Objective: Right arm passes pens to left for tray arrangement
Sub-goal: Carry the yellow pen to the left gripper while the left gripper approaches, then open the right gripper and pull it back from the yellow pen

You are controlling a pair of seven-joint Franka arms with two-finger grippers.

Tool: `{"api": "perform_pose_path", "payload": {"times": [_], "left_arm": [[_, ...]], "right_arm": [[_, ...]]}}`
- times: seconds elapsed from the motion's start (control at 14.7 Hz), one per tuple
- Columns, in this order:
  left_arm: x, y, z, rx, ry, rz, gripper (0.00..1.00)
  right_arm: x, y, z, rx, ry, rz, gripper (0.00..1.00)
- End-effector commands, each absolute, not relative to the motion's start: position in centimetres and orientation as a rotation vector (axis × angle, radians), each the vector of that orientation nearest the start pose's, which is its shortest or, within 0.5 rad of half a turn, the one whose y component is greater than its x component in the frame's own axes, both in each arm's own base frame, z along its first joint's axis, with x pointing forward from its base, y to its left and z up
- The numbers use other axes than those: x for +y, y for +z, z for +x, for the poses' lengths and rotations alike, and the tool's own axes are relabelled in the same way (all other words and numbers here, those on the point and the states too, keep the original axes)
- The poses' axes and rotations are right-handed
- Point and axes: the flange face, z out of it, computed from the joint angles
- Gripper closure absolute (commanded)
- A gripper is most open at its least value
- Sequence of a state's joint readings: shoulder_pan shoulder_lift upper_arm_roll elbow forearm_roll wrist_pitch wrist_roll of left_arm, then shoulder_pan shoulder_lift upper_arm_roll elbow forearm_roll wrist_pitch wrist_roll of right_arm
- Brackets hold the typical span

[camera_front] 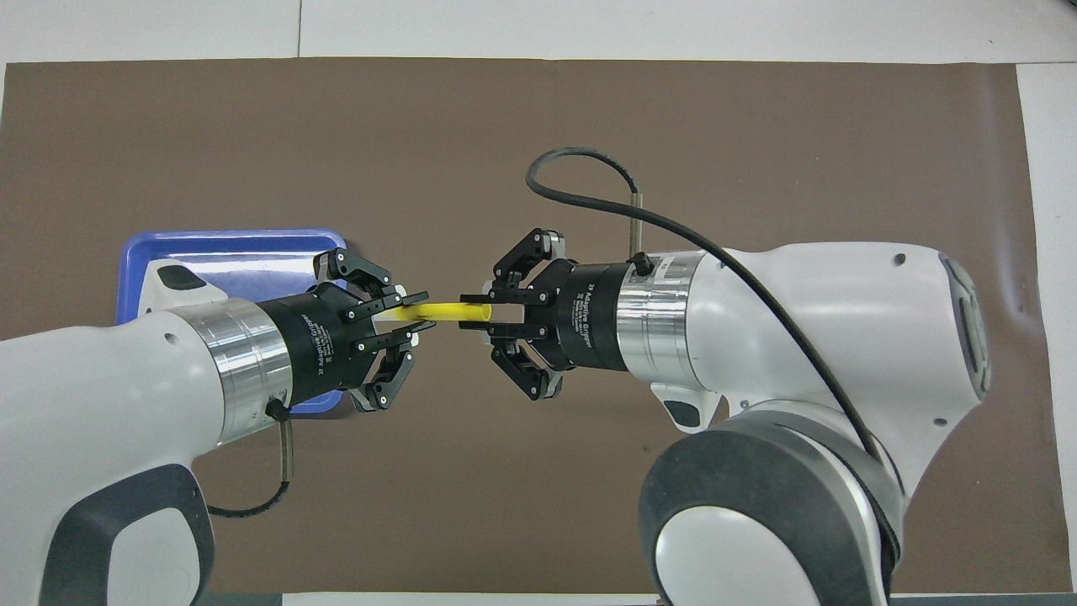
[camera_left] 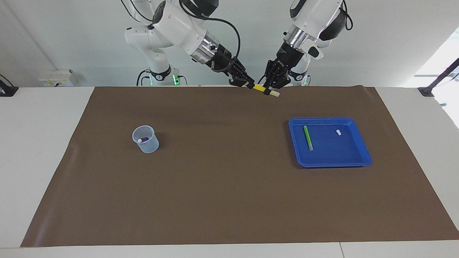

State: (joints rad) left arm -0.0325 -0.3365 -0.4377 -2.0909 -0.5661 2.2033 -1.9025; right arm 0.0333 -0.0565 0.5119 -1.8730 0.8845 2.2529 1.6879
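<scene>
A brown mat (camera_left: 229,186) covers the tabletop (camera_left: 36,143). On it, toward the left arm's end, sits the blue tray (camera_left: 360,143) holding the green pen (camera_left: 307,137) and a small white piece (camera_left: 338,132). Toward the right arm's end stands a pale cup (camera_left: 146,139) with the purple pen (camera_left: 142,139) inside. Over the mat's edge nearest the robots, the right gripper (camera_front: 471,313) pinches one end of the yellow pen (camera_front: 444,312), and the left gripper (camera_front: 418,315) is closing on its other, whitish end.
</scene>
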Motion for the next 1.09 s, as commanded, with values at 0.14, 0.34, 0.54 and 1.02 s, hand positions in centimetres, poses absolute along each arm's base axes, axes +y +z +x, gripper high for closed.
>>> {"api": "perform_pose_path", "payload": {"times": [0.14,0.34,0.54,1.02], "left_arm": [[-26.5,60.2,42.4,1.930,-0.233,1.754,1.00],[-26.3,60.2,42.6,1.931,-0.230,1.750,1.00],[-24.4,60.1,43.7,1.920,-0.197,1.758,1.00],[-11.6,53.1,48.1,1.479,-0.166,2.309,1.00]], "right_arm": [[32.6,58.7,49.1,1.680,0.645,-1.641,0.45],[32.1,59.3,49.4,1.660,0.621,-1.661,0.00],[30.6,59.6,49.8,1.665,0.505,-1.758,0.00],[20.6,57.0,51.0,1.298,0.277,-2.411,0.00]]}}
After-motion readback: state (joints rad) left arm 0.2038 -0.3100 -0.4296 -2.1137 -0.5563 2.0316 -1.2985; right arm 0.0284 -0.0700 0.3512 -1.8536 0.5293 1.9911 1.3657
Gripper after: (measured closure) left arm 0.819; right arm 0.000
